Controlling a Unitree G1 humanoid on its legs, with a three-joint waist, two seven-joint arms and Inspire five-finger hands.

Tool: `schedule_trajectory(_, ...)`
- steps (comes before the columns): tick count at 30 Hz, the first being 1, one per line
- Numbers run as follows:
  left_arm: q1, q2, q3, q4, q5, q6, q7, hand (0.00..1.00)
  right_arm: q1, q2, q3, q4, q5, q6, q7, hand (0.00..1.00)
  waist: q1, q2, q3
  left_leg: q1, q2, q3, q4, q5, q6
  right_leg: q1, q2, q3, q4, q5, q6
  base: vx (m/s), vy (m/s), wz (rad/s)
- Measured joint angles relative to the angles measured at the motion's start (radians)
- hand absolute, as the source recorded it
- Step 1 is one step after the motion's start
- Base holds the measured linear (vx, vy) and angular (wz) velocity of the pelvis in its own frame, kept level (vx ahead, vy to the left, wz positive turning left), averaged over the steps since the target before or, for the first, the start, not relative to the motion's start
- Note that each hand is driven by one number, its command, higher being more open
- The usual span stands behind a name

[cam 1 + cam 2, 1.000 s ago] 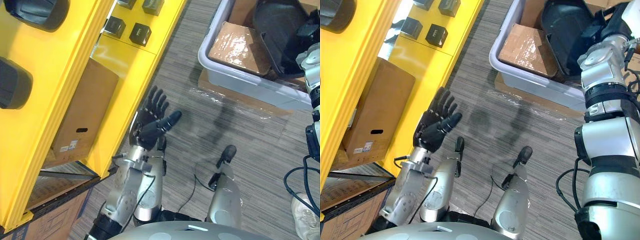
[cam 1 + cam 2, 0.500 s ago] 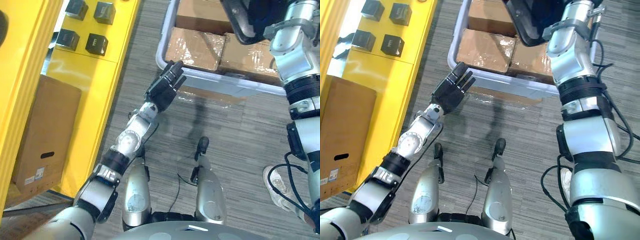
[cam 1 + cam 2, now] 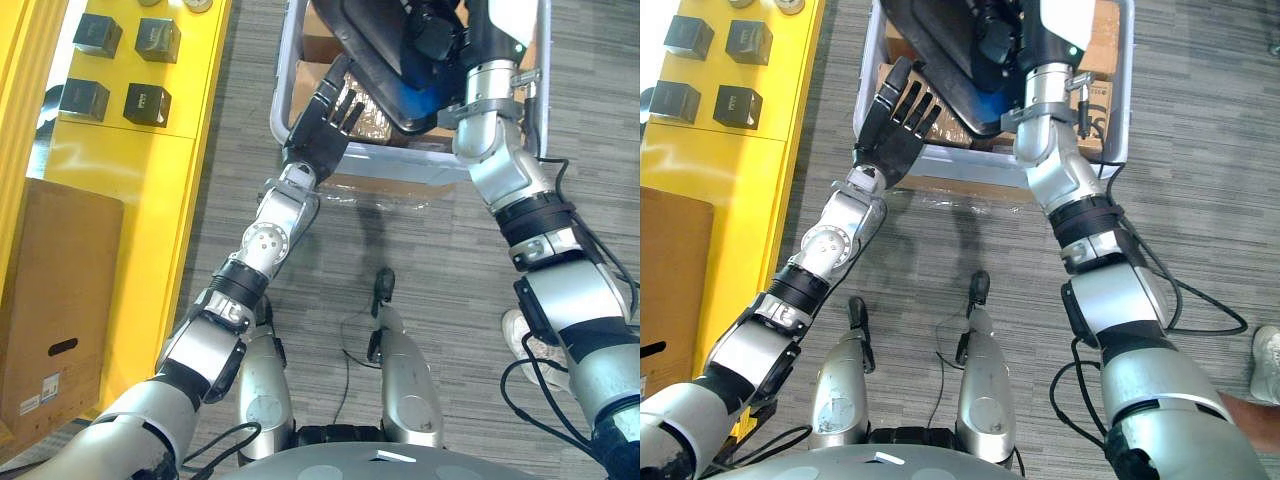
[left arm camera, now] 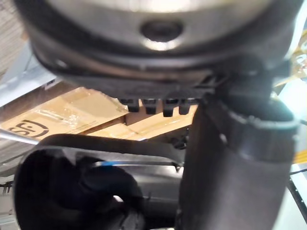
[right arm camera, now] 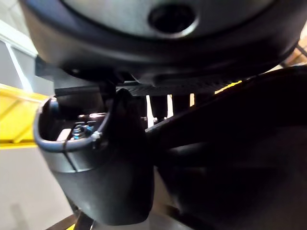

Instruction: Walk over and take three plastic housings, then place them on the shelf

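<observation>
Plastic housing (image 3: 365,60): a large black shell, tilted, over the open top of a grey bin (image 3: 970,165). The right hand (image 3: 435,35) grips it at its edge. In the right wrist view the thumb (image 5: 120,163) lies on one face of the dark shell and the fingers (image 5: 168,103) curl behind the other, so the hand is closed around the housing.

Left hand (image 3: 318,130): palm open and fingers straight and spread, holding nothing. It is raised at the bin's near wall, just beside the lower edge of the housing and across from the right hand; whether the fingertips touch the shell cannot be told.

Beneath both hands, inside the bin, lie cardboard boxes (image 3: 1105,40) wrapped in clear film.

Well off to the left hand's outer side stands the yellow shelf (image 3: 120,160). It carries small black boxes (image 3: 147,102) set in pairs. A large brown carton (image 3: 55,300) stands beside them.

The bin and shelf stand on a grey striped floor (image 3: 440,290). A person's white shoe (image 3: 1268,360) shows on the floor to the outer side of the right arm.
</observation>
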Motion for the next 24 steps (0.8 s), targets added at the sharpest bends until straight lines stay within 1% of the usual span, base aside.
schedule_trajectory(1,-0.002,-0.001,-0.002,0.001,0.0,0.0,0.003,1.0,0.0,0.007,0.001,-0.003,-0.015,-0.005,0.0,0.0,-0.003,-0.006,0.0,0.001,0.0,0.001,0.001,0.0,0.0,0.0,0.0,0.001,0.0,0.0,0.0,-0.02,0.022,-0.04)
schedule_trajectory(3,-0.007,-0.005,-0.015,0.001,0.015,0.001,0.017,1.0,0.004,0.024,0.016,-0.011,-0.028,-0.033,0.0,0.0,-0.009,-0.018,-0.002,0.003,0.001,0.006,0.009,-0.006,0.001,0.001,0.001,0.007,0.001,0.001,-0.001,-0.02,0.023,-0.07)
schedule_trajectory(6,-0.007,-0.023,-0.019,0.002,0.077,0.002,0.037,1.0,0.029,0.037,0.025,-0.03,-0.028,-0.051,0.0,0.0,-0.008,-0.022,-0.002,0.01,0.001,0.008,0.012,-0.01,0.0,0.008,0.001,0.01,0.0,0.001,-0.001,-0.01,0.019,-0.02)
schedule_trajectory(9,-0.011,-0.032,-0.033,0.002,0.087,-0.001,0.067,1.0,0.06,0.068,0.041,-0.055,-0.028,-0.054,0.001,0.0,-0.014,-0.027,-0.002,0.019,0.001,0.009,0.015,-0.014,0.001,0.018,0.001,0.011,-0.002,0.001,-0.001,0.0,0.0,0.0)
schedule_trajectory(10,-0.017,-0.036,-0.045,0.013,0.088,-0.013,0.074,1.0,0.072,0.072,0.04,-0.066,-0.027,-0.066,0.001,0.0,-0.014,-0.028,-0.002,0.018,0.001,0.01,0.018,-0.015,0.001,0.018,0.001,0.012,-0.002,0.001,-0.001,0.0,0.0,0.0)
schedule_trajectory(12,-0.018,-0.045,-0.05,0.034,0.087,-0.044,0.078,1.0,0.091,0.072,0.04,-0.09,-0.026,-0.068,0.015,0.0,-0.014,-0.031,-0.001,0.018,0.001,0.01,0.026,-0.019,0.002,0.021,0.001,0.013,-0.003,0.001,-0.001,0.0,0.0,0.0)
schedule_trajectory(13,-0.018,-0.05,-0.051,0.035,0.087,-0.058,0.082,0.0,0.106,0.073,0.039,-0.101,-0.025,-0.069,0.019,0.0,-0.015,-0.032,-0.002,0.019,0.001,0.01,0.028,-0.02,0.003,0.023,0.001,0.014,-0.003,0.001,-0.001,0.0,0.0,0.0)
schedule_trajectory(15,-0.018,-0.055,-0.056,0.044,0.086,-0.084,0.096,0.0,0.145,0.085,0.022,-0.141,-0.016,-0.071,0.02,0.0,-0.015,-0.035,-0.001,0.028,0.001,0.014,0.028,-0.022,0.002,0.03,0.001,0.016,-0.004,0.001,-0.001,0.0,0.012,-0.02)
schedule_trajectory(17,-0.017,-0.06,-0.061,0.056,0.084,-0.126,0.096,0.0,0.178,0.105,-0.007,-0.162,-0.017,-0.075,0.034,0.0,-0.02,-0.038,-0.001,0.033,0.001,0.015,0.029,-0.025,0.002,0.037,0.0,0.017,-0.007,0.001,-0.001,0.0,0.0,0.0)
schedule_trajectory(18,-0.017,-0.061,-0.062,0.056,0.082,-0.135,0.096,0.0,0.19,0.106,-0.014,-0.175,-0.017,-0.082,0.037,0.0,-0.02,-0.04,-0.001,0.033,0.001,0.015,0.029,-0.025,0.002,0.038,0.0,0.017,-0.009,0.001,-0.001,0.0,0.0,0.0)
schedule_trajectory(20,-0.017,-0.06,-0.057,0.069,0.071,-0.175,0.095,0.0,0.243,0.12,-0.03,-0.221,-0.016,-0.126,0.037,0.0,-0.024,-0.046,-0.002,0.033,0.001,0.017,0.028,-0.025,0.002,0.038,0.001,0.018,-0.011,0.001,-0.001,0.0,0.0,0.0)
schedule_trajectory(21,-0.017,-0.058,-0.057,0.074,0.069,-0.185,0.095,0.0,0.256,0.125,-0.031,-0.232,-0.016,-0.136,0.036,0.0,-0.026,-0.048,-0.002,0.034,0.001,0.018,0.028,-0.025,0.003,0.038,0.001,0.019,-0.011,0.001,-0.001,0.0,0.028,-0.04)
schedule_trajectory(22,-0.007,-0.056,-0.058,0.075,0.068,-0.204,0.077,0.0,0.274,0.136,-0.034,-0.243,-0.013,-0.148,0.033,0.0,-0.028,-0.05,-0.003,0.036,0.001,0.021,0.028,-0.026,0.003,0.038,0.001,0.021,-0.011,0.001,-0.001,0.0,0.021,-0.04)
schedule_trajectory(24,0.008,-0.062,-0.059,0.075,0.062,-0.217,0.055,0.0,0.288,0.143,-0.04,-0.242,-0.002,-0.149,0.033,0.0,-0.026,-0.053,-0.002,0.038,0.001,0.022,0.027,-0.026,0.003,0.04,0.001,0.021,-0.011,0.001,-0.001,0.0,0.015,-0.01)
